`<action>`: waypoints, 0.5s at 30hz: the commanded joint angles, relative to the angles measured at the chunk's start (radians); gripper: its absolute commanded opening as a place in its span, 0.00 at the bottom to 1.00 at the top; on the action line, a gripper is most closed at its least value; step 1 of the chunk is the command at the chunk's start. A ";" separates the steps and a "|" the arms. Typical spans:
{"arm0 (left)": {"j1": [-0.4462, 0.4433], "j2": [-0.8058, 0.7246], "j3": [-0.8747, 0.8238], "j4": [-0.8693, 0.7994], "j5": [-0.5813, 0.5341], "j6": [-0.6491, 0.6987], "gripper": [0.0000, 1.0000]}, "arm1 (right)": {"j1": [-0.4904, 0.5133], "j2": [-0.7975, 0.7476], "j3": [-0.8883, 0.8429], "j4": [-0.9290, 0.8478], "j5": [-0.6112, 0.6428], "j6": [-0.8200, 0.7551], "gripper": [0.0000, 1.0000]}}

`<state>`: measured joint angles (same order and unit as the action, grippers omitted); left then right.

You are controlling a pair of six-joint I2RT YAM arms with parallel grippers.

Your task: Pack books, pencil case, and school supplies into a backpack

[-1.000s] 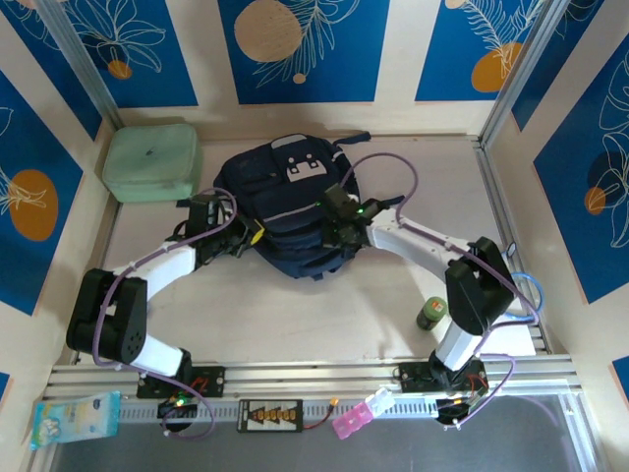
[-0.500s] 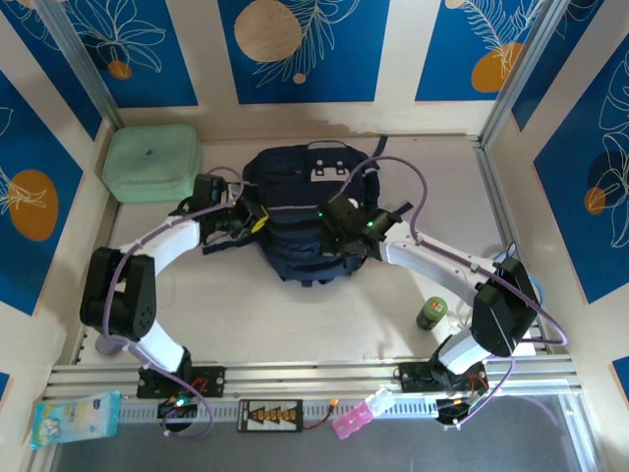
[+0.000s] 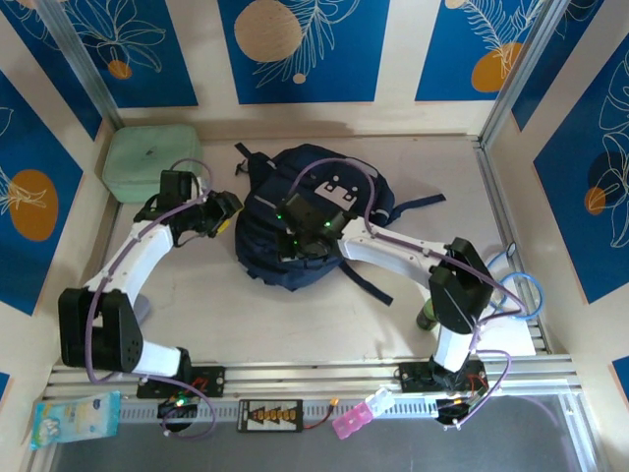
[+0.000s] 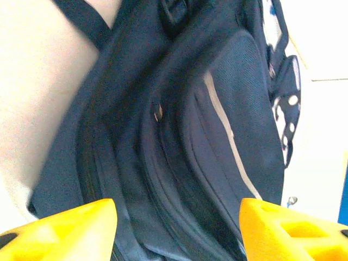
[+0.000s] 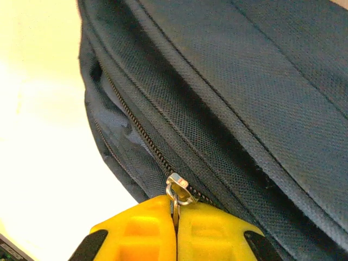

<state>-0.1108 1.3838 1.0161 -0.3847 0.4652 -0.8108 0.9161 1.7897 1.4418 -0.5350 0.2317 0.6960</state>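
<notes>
The backpack (image 3: 263, 258) lies in the middle of the table (image 3: 246, 315), with its grey-white patch (image 3: 340, 188) facing up. The right gripper (image 5: 175, 211) is right on it, yellow fingers squeezed together around the little metal zipper pull (image 5: 176, 189). The left gripper (image 4: 176, 231) hangs just off the backpack's left side, fingers spread wide with nothing between them. Beyond the backpack's far-left corner and well apart sits a mint-green case (image 3: 152, 160).
</notes>
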 commanded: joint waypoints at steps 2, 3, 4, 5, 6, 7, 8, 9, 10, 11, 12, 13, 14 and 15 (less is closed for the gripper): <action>-0.031 -0.048 -0.080 0.014 0.114 -0.094 0.58 | 0.001 0.030 0.071 0.055 -0.051 -0.032 0.00; -0.040 -0.054 -0.097 0.041 0.120 -0.126 0.53 | 0.001 0.035 0.077 0.055 -0.055 -0.030 0.00; -0.049 -0.056 -0.109 0.061 0.119 -0.153 0.48 | 0.000 0.039 0.081 0.056 -0.059 -0.028 0.00; -0.058 -0.057 -0.117 0.066 0.110 -0.178 0.46 | 0.000 0.040 0.083 0.058 -0.061 -0.026 0.00; -0.070 -0.059 -0.125 0.081 0.102 -0.203 0.45 | 0.000 0.040 0.083 0.060 -0.064 -0.024 0.00; -0.085 -0.061 -0.136 0.105 0.098 -0.227 0.45 | 0.001 0.040 0.081 0.061 -0.066 -0.023 0.00; -0.095 -0.061 -0.143 0.117 0.091 -0.244 0.45 | 0.001 0.040 0.081 0.060 -0.068 -0.023 0.00; -0.107 -0.058 -0.146 0.125 0.084 -0.258 0.45 | 0.001 0.040 0.082 0.060 -0.069 -0.024 0.00; -0.119 -0.054 -0.149 0.140 0.081 -0.259 0.46 | 0.001 0.039 0.082 0.059 -0.070 -0.026 0.00; -0.130 -0.047 -0.144 0.140 0.075 -0.256 0.47 | 0.001 0.039 0.082 0.057 -0.070 -0.027 0.00; -0.141 -0.033 -0.135 0.139 0.073 -0.247 0.47 | 0.001 0.039 0.084 0.056 -0.070 -0.027 0.00; -0.151 -0.017 -0.124 0.142 0.074 -0.235 0.48 | 0.002 0.039 0.085 0.054 -0.069 -0.028 0.00; -0.158 -0.002 -0.113 0.142 0.076 -0.225 0.48 | 0.003 0.039 0.086 0.055 -0.066 -0.030 0.00; -0.167 0.015 -0.100 0.141 0.075 -0.217 0.48 | 0.005 0.040 0.088 0.051 -0.065 -0.033 0.00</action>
<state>-0.2573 1.3617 0.8822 -0.2722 0.5343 -1.0237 0.9161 1.8297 1.4853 -0.5228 0.1932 0.6876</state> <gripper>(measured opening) 0.477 0.065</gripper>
